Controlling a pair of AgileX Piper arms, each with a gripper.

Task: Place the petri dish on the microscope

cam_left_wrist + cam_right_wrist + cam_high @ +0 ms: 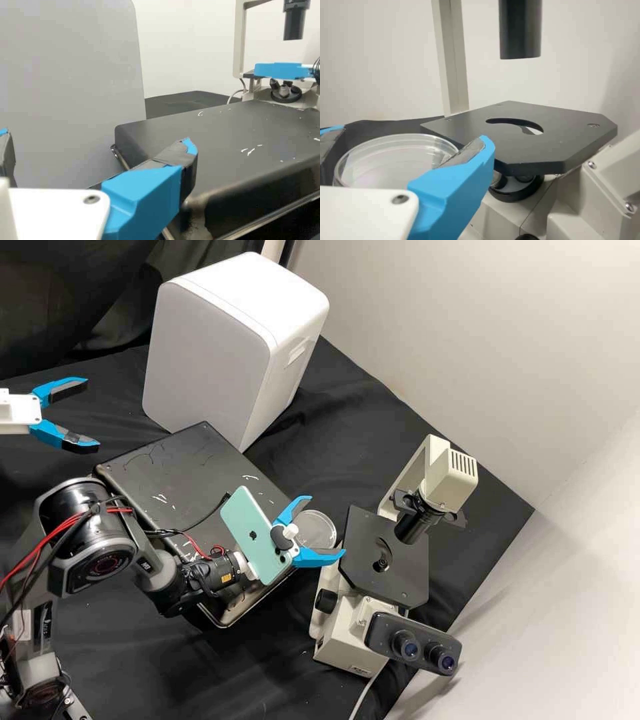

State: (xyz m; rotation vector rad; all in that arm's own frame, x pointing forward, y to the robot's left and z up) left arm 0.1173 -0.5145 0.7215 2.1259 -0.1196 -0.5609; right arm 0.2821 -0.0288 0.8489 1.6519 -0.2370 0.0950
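Black cloth covers the bench (347, 407) below a pale wall. The right gripper (324, 527) has its fingers clasped on the rim of the petri dish (395, 162), which is just beside the edge of the microscope (347, 627) stage (387, 560), not yet over it. The left gripper (90, 412) hangs well apart, fingers wide and empty. As I judge it, the pickup is done. What remains is bringing the dish over the stage's hole, lowering it and letting go.

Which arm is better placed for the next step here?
Right: the right end effector holds the petri dish beside the microscope stage; the left end effector sits open by the white box.
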